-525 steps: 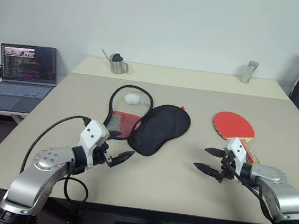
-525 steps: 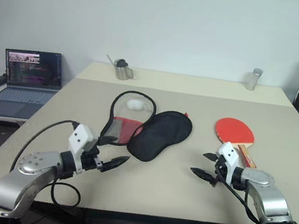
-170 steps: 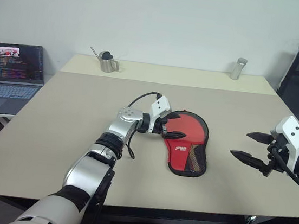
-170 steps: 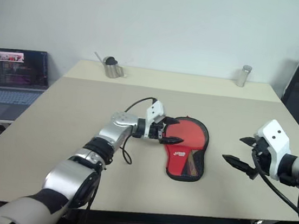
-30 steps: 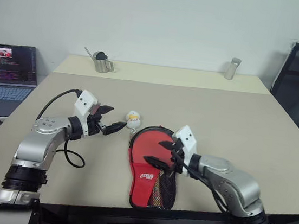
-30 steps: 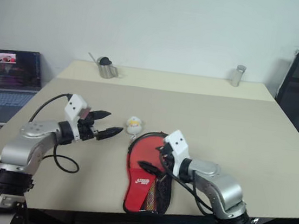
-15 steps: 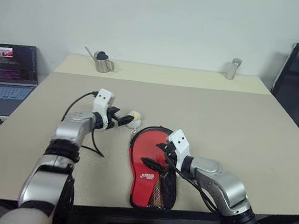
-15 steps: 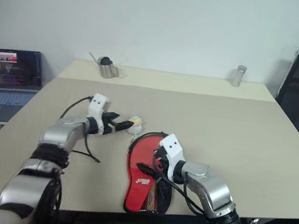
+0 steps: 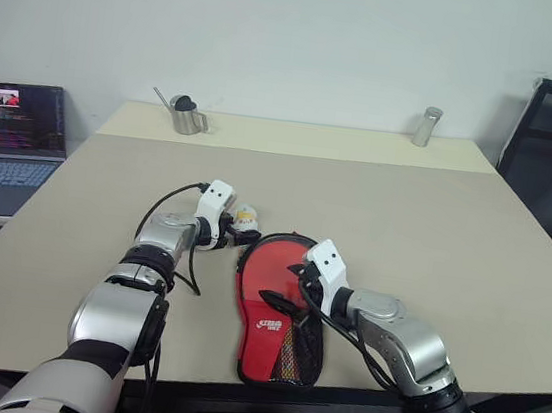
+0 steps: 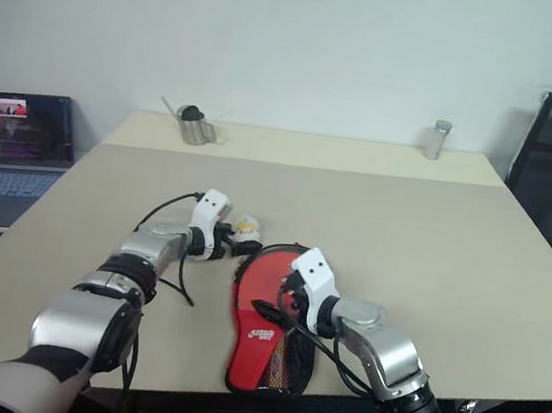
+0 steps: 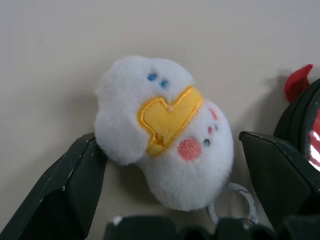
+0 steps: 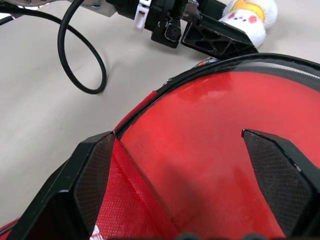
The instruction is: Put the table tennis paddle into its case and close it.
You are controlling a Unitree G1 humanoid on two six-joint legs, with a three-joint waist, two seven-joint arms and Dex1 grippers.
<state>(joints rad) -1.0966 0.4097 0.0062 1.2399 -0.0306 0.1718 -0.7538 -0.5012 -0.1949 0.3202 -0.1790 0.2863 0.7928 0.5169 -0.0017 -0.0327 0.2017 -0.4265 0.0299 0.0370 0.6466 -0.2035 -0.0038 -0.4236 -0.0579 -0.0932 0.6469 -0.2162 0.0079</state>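
Your left wrist view shows the left gripper spread wide around the white plush duck keyring, one finger touching. Your right gripper hovers wide over the red fabric paddle case.

Beige table, red case, plush toy, metal pitcher, shaker

— How is the light in the head views?
— Bright, even and diffuse from overhead; the table is evenly lit with no glare, and the arms cast only faint, soft shadows.

— Any blur?
— Both head views are sharp to the back wall, with little bending at the edges.

— And up close?
— The plush toy is crisp (its fuzz shows), a soft shadow beneath it. The case carries a mild sheen; the nearest fingertips are slightly soft.
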